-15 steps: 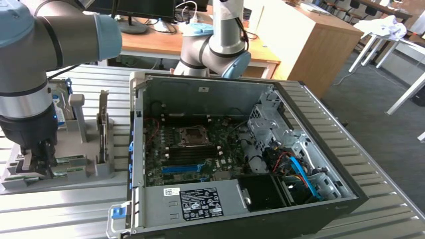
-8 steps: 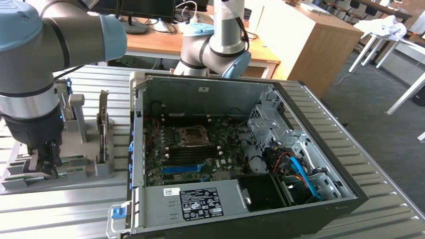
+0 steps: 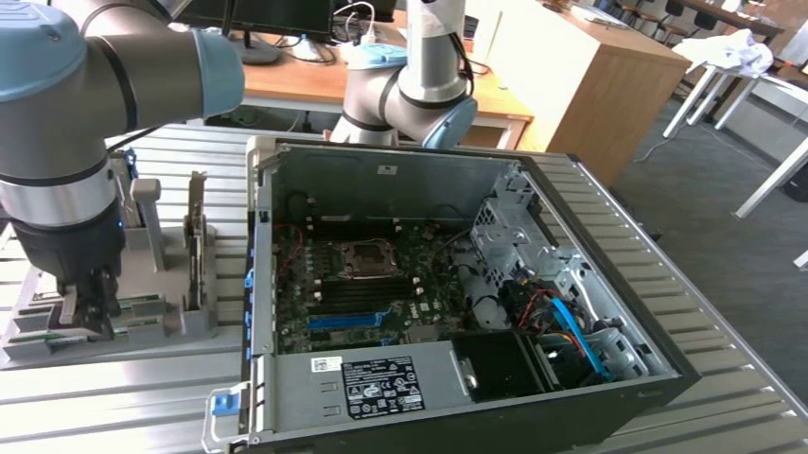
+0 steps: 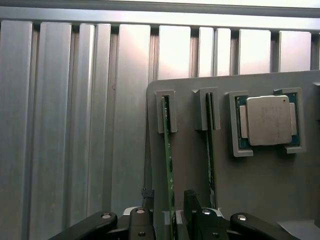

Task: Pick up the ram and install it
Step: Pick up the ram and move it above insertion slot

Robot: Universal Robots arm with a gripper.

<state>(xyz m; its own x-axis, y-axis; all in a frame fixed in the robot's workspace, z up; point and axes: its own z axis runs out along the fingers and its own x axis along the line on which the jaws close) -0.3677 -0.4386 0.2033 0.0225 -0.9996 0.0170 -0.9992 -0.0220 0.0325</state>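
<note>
While the hand (image 4: pixel 167 212) hung over the grey holder plate (image 4: pixel 250 200) in the wrist view, its fingers (image 4: pixel 190 202) stood spread, one on each side of the ram (image 4: pixel 167 165). That ram stood on edge in a slot of the plate, a thin green board seen edge-on, its far end seated in a small grey bracket (image 4: pixel 165 111). A gap showed between the board and each finger, so nothing was pinched. Just beside it, in the neighbouring slot, stood a second green stick (image 4: pixel 210 160), likewise on edge and parallel to the first. Beyond that one a square processor (image 4: pixel 268 120) with a silver lid lay flat in its own recess. The plate rested on the ribbed metal bench (image 4: pixel 75 125), and the ram occupied the slot nearest the plate's edge.

From the exterior view the hand (image 3: pixel 89 317) sat at about eight o'clock, low over the holder plate, with the arm (image 3: pixel 76 123) rising from it toward ten o'clock. An upright card (image 3: pixel 196 248) stood in the holder at the hand's three o'clock, apart from it. The open computer case (image 3: pixel 392 189) lay in the middle of the view, on the bench just beside the holder, at its three o'clock. Inside, the motherboard (image 3: pixel 366 284) lay flat, with a blue slot (image 3: pixel 343 321) toward its six o'clock edge and a labelled power supply (image 3: pixel 366 383) at the case's six o'clock.
</note>
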